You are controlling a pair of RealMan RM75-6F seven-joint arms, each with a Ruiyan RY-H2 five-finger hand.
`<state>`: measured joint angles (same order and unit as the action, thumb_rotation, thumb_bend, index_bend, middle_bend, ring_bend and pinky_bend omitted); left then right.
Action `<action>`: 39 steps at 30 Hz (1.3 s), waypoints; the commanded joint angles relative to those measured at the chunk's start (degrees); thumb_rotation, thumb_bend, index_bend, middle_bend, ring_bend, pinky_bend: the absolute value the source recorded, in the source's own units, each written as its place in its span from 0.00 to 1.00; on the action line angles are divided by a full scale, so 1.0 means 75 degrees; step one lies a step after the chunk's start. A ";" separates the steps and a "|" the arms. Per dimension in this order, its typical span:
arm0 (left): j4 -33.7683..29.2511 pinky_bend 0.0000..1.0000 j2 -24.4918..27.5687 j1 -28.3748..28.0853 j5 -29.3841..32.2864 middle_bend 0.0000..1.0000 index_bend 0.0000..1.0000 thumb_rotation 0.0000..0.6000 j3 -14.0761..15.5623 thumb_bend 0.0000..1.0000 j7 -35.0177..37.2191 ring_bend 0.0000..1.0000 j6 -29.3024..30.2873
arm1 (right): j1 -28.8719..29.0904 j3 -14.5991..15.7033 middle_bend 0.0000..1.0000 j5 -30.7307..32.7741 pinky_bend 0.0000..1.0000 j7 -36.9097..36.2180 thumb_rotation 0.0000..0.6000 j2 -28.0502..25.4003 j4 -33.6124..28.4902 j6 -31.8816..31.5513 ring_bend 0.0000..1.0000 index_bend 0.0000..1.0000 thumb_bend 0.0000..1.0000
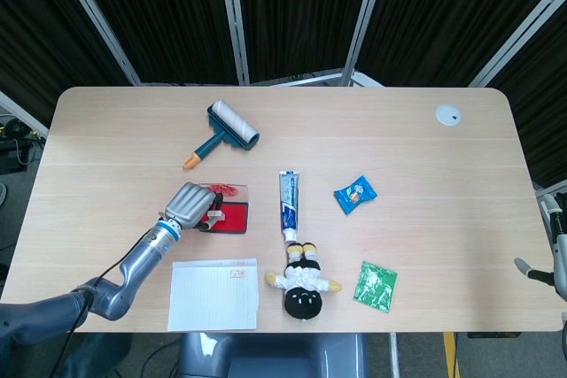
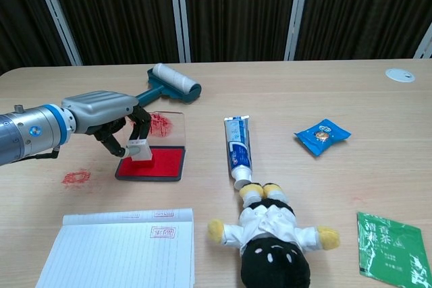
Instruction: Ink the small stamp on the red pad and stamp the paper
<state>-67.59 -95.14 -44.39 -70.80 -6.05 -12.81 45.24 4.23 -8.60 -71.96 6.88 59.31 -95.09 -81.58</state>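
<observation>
My left hand (image 2: 111, 118) (image 1: 189, 203) holds the small white stamp (image 2: 139, 149) and presses it down on the left part of the red ink pad (image 2: 159, 162) (image 1: 232, 218). The pad's clear lid (image 2: 164, 125), smeared with red, lies open behind it. The lined paper pad (image 2: 121, 255) (image 1: 213, 293) sits at the table's near edge and carries a few red stamp marks (image 2: 163, 232) near its top. Of my right arm only a bit (image 1: 551, 258) shows at the right edge of the head view; the hand's fingers are in sight.
A lint roller (image 2: 171, 82) lies behind the ink pad. A toothpaste tube (image 2: 237, 146), a plush doll (image 2: 271, 242), a blue snack packet (image 2: 322, 133) and a green sachet (image 2: 390, 243) lie to the right. A red ink smear (image 2: 76, 177) marks the table left of the pad.
</observation>
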 commanded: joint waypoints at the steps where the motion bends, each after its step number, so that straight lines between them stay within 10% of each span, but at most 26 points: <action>1: 0.0072 0.88 -0.0036 -0.0004 -0.0011 0.56 0.59 1.00 0.0028 0.45 0.0008 0.83 -0.0016 | 0.0003 -0.0001 0.00 0.0006 0.00 0.0007 1.00 0.0004 0.0005 0.0003 0.00 0.00 0.00; 39: -0.0497 0.88 0.0451 0.0114 -0.0344 0.56 0.60 1.00 -0.0012 0.45 0.0384 0.83 0.0415 | 0.0001 -0.0013 0.00 0.0038 0.00 -0.0034 1.00 0.0009 0.0015 -0.0010 0.00 0.00 0.00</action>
<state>-69.69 -93.08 -43.79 -73.04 -5.80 -10.26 47.54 4.24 -8.70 -71.67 6.62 59.38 -94.98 -81.65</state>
